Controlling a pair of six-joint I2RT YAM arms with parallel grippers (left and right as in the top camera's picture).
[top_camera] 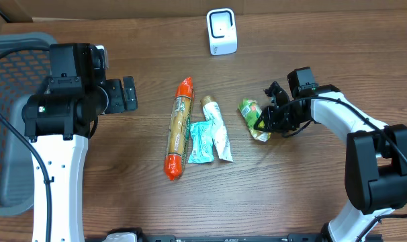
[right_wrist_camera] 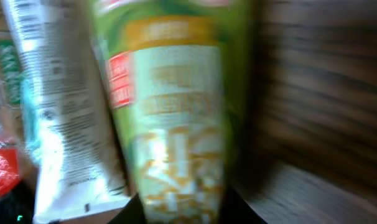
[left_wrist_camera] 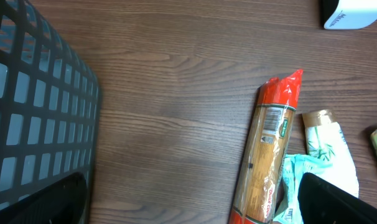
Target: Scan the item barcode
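Note:
A green snack packet [top_camera: 252, 113] lies right of centre on the wooden table. My right gripper [top_camera: 266, 123] is at its near end. In the right wrist view the packet [right_wrist_camera: 176, 93] is blurred and fills the gap between the two dark fingers, with my right gripper [right_wrist_camera: 182, 208] opening. A white barcode scanner [top_camera: 221, 31] stands at the back of the table; its corner [left_wrist_camera: 356, 12] also shows in the left wrist view. My left gripper [top_camera: 128, 93] hovers at the left, wide open [left_wrist_camera: 195, 199] over bare wood with nothing between its fingers.
A long packet with orange ends [top_camera: 178, 128] lies mid-table, with a teal wrapper [top_camera: 200, 141] and a white pouch [top_camera: 217, 128] beside it. A grey mesh basket [top_camera: 9, 121] stands at the left edge, close to the left arm.

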